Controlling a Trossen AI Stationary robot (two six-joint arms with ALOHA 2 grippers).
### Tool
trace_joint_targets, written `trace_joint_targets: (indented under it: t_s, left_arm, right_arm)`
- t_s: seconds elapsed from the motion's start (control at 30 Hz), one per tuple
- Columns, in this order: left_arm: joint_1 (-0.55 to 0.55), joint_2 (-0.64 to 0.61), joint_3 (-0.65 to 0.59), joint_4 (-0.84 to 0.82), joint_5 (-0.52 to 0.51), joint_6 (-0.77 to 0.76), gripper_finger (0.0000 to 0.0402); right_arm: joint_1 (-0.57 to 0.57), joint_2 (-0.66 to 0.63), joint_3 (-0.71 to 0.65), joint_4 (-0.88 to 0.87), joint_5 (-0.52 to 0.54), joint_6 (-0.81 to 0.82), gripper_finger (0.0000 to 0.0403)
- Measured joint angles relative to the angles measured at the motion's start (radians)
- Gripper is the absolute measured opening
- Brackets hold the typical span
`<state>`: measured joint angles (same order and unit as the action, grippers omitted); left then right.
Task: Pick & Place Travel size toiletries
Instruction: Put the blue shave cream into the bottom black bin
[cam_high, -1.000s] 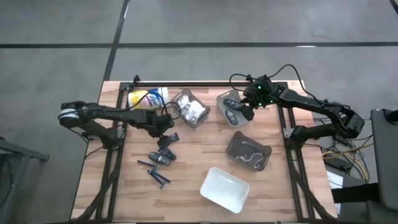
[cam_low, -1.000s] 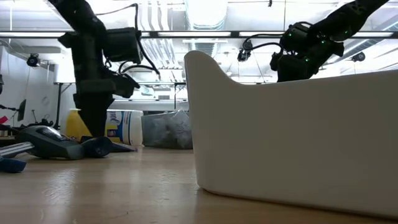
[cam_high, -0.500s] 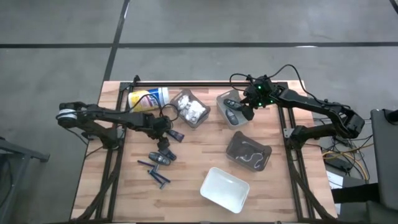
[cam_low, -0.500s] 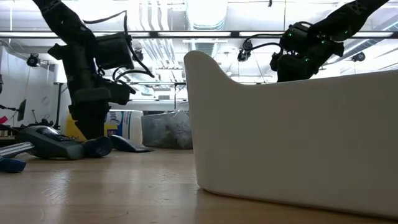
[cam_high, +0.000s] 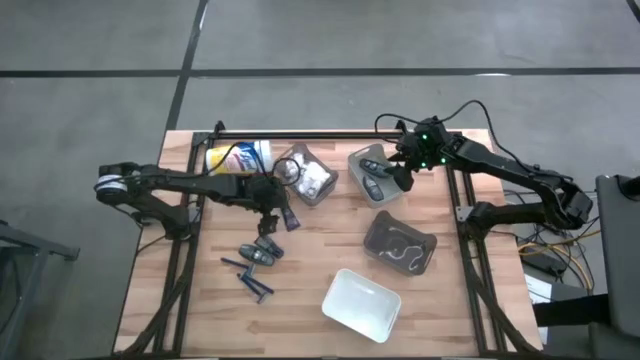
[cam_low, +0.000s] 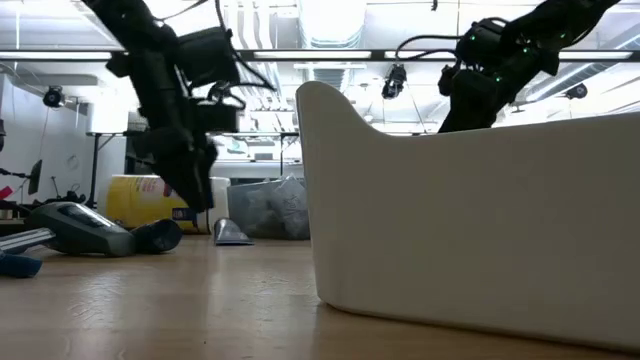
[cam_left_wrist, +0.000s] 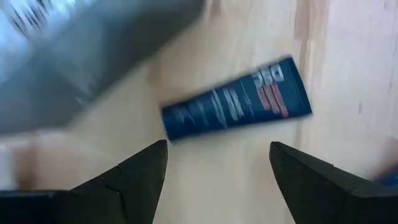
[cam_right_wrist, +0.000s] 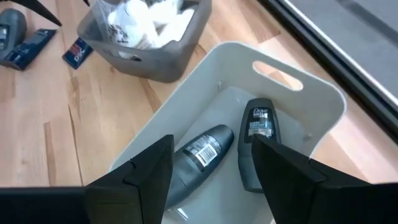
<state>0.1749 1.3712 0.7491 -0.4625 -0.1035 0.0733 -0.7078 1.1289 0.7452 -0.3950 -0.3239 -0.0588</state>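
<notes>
1. My left gripper (cam_left_wrist: 214, 165) hangs low over the desk (cam_high: 330, 255) near its centre-left, fingers spread wide with nothing between them, lined up over a dark blue tube (cam_left_wrist: 236, 107) lying flat just ahead (a straddling pose, I judge, ready to drop and pinch).
2. That tube sits at about seven o'clock from the smoky bin (cam_high: 305, 175) of white packets.
3. More toiletries, the loose dark pieces and sticks (cam_high: 255, 268), lie at six o'clock from the left gripper, still unsorted.
4. My right gripper (cam_right_wrist: 208, 165) hovers above the pale bin (cam_right_wrist: 292, 84) at the desk's one o'clock, fingers apart and empty.
5. Two grey bottles (cam_right_wrist: 205, 152) lie inside it, so I read that as the drop spot.
</notes>
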Motion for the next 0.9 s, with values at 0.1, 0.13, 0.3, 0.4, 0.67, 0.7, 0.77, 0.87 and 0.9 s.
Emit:
trace_joint_targets:
  t_s: [0.1,0.13,0.3,0.4,0.67,0.7,0.77,0.87,0.9]
  left_arm:
    - [0.0,0.0,0.025,0.004,-0.015,0.108,0.0287]
    - [0.0,0.0,0.027,0.019,-0.019,0.146,0.0287]
    - [0.0,0.029,0.029,0.043,-0.023,0.344,0.0287]
    - [0.0,0.067,0.029,0.044,-0.023,0.456,0.0287]
    - [0.0,0.182,0.028,0.159,-0.026,0.565,0.0287]
    - [0.0,0.195,0.028,0.159,-0.017,0.562,0.0287]
    - [0.0,0.21,0.03,0.157,-0.003,0.534,0.0287]
    - [0.001,0.217,0.034,0.139,0.01,0.416,0.0287]
    - [0.001,0.217,0.037,0.13,0.012,0.368,0.0286]
  right_arm:
    - [0.0,-0.026,0.0,-0.004,0.001,-0.002,0.0217]
    - [0.0,-0.034,0.0,-0.011,0.002,-0.004,0.0217]
    - [0.0,-0.073,0.0,-0.019,0.002,-0.023,0.0208]
    - [0.0,-0.088,0.0,-0.02,0.002,-0.023,0.0202]
    - [0.001,-0.1,-0.001,-0.02,0.002,-0.02,0.0187]
    - [0.001,-0.099,-0.001,-0.02,0.002,-0.019,0.0185]
    - [0.001,-0.099,-0.001,-0.02,0.002,-0.019,0.0181]
    - [0.001,-0.099,-0.001,-0.021,0.002,-0.019,0.0175]
    - [0.001,-0.1,-0.001,-0.02,0.002,-0.019,0.0173]
